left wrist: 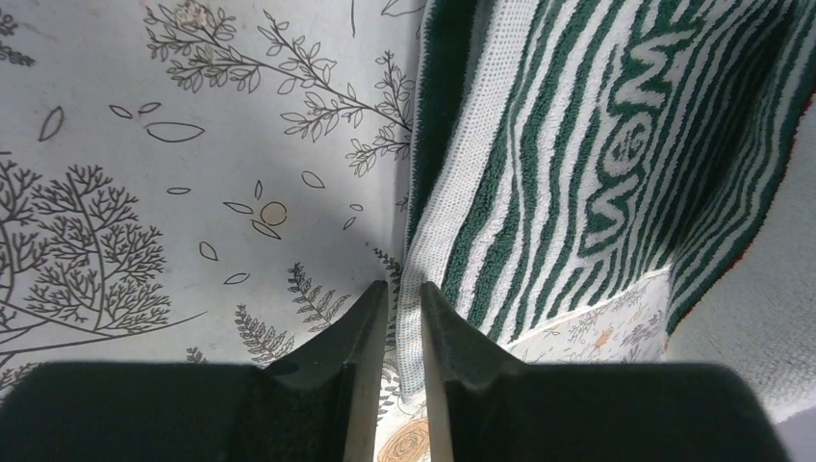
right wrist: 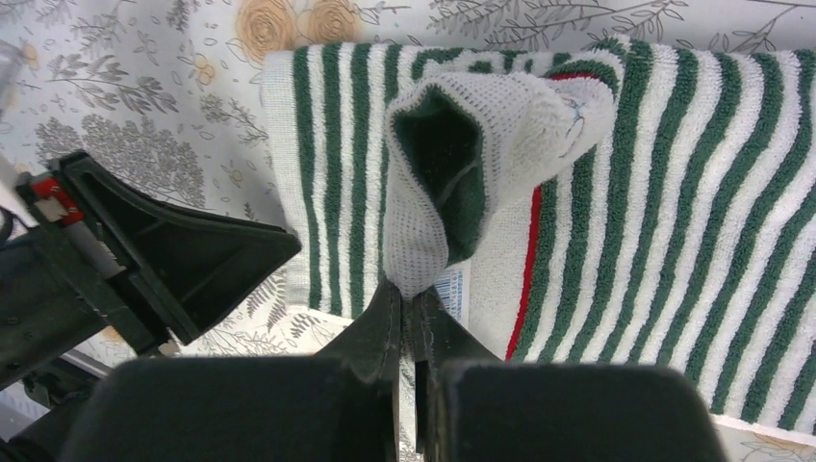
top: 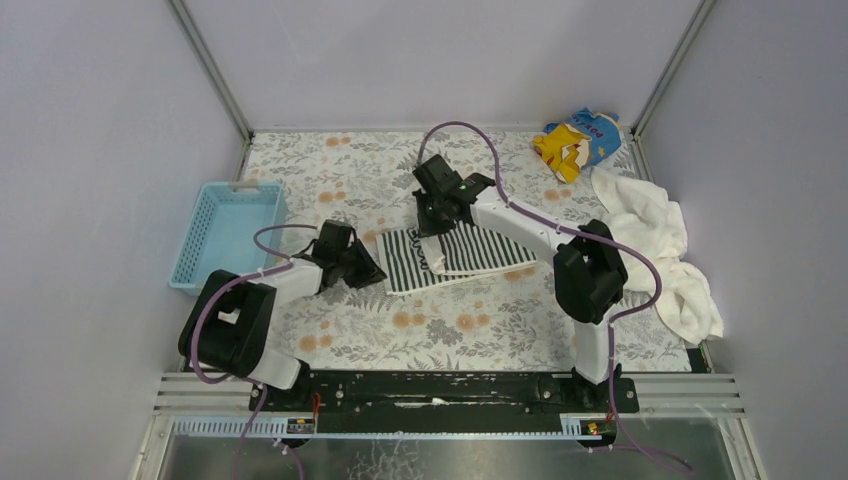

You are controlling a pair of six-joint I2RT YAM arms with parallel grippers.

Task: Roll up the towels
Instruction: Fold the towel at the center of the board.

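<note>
Left gripper (left wrist: pixel 404 289): jaws nearly together with the white hem of the striped towel (left wrist: pixel 577 173) in the narrow gap. It looks pinched right at the cloth's edge. Just ahead of the tips and to their right, the towel runs on over the floral table (left wrist: pixel 144 192). To their left is bare tabletop.

A little past it is the right gripper (right wrist: pixel 409 289), jaws clamped tight on a raised corner of the same towel. The fold puffs up above its tips, and the rest of the cloth lies flat below and beyond. In the right wrist view the left gripper shows as a dark wedge just left of the right fingers. It is close by; I can't tell if they touch.

Farther out, the white towel (top: pixel 660 240) is heaped well off to the right gripper's right, against the wall. No gripper is on it. The printed cloth (top: pixel 575 140) sits beyond that in the far corner. The basket (top: pixel 240 187) is on the left gripper's outer side.

Step, as I judge it: folding the striped towel, with the left gripper at one end and the right bringing the other end over. The next move likely calls for bringing the right gripper's end over and down evenly, toward the left gripper. Uneven pull could skew the fold. White towel not yet started.
</note>
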